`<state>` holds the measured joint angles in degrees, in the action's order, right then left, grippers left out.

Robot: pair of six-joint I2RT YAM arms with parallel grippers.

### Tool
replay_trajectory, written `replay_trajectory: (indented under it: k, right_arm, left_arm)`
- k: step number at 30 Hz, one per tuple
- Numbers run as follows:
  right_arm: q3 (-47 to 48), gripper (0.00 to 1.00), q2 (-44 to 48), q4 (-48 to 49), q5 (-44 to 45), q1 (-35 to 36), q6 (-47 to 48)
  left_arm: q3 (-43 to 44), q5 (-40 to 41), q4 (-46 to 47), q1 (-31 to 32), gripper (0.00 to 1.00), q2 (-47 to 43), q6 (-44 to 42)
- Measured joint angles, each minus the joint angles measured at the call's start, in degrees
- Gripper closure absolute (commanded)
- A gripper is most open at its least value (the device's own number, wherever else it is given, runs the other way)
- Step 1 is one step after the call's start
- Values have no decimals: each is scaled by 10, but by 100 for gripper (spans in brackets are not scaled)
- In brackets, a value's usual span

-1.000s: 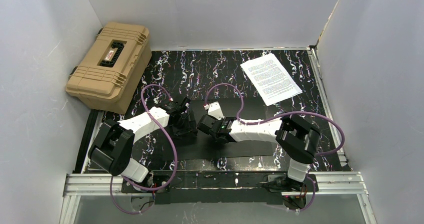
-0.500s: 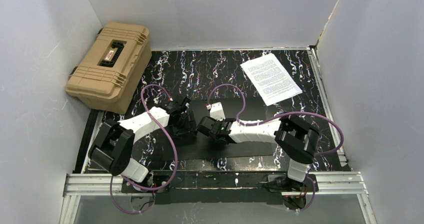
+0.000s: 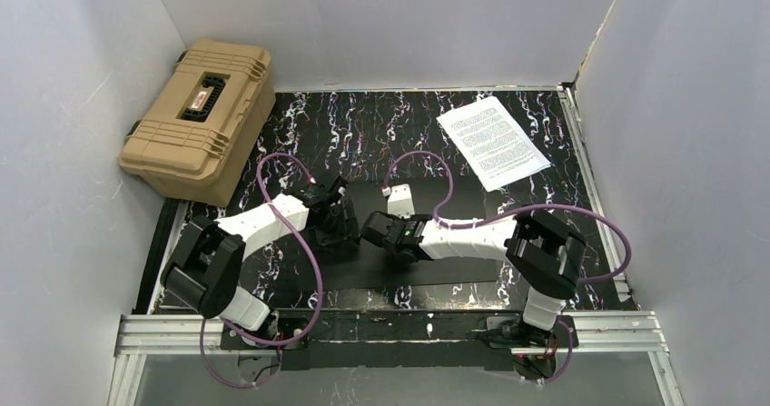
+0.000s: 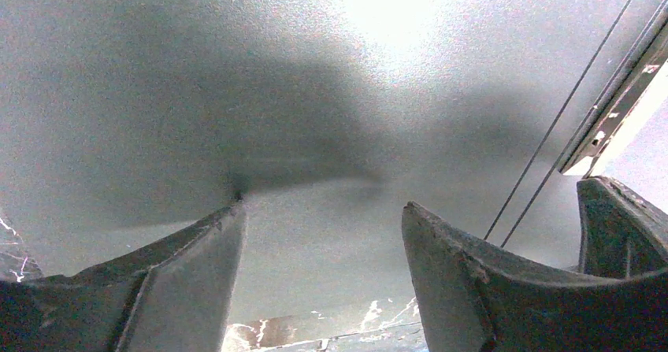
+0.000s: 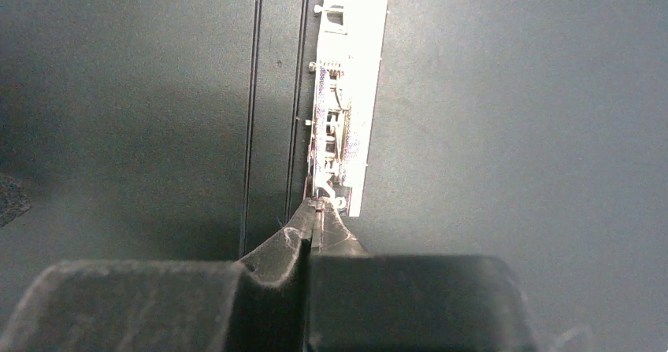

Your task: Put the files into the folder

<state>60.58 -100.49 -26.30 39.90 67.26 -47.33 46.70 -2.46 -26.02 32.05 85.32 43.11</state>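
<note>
The folder (image 3: 459,202) lies open in the middle of the table, its black inside up. My left gripper (image 3: 338,229) is low over its left half, open, with only bare black surface (image 4: 236,68) between the jaws (image 4: 323,205). My right gripper (image 3: 397,217) is shut, its tips (image 5: 316,204) pinched on the near end of the folder's silvery clip (image 5: 350,92). The files (image 3: 493,142), printed white sheets, lie flat at the back right, apart from both grippers.
A tan ribbed hard case (image 3: 200,120) stands at the back left against the wall. White walls close in the marbled black table on three sides. Purple cables loop over both arms. An edge of the clip (image 4: 610,120) shows at the right of the left wrist view.
My right gripper and its white camera mount have shifted slightly to the right. The left gripper has stayed in place, still open.
</note>
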Motion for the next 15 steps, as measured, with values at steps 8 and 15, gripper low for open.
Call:
replay_trajectory:
  k: [8,15]
  right_arm:
    - [5,99,15,-11,5,0,-6]
    - [30,99,37,-24,12,-3,1]
  left_arm:
    - [0,0,1,0,30,0,2]
    - [-1,0,1,0,30,0,4]
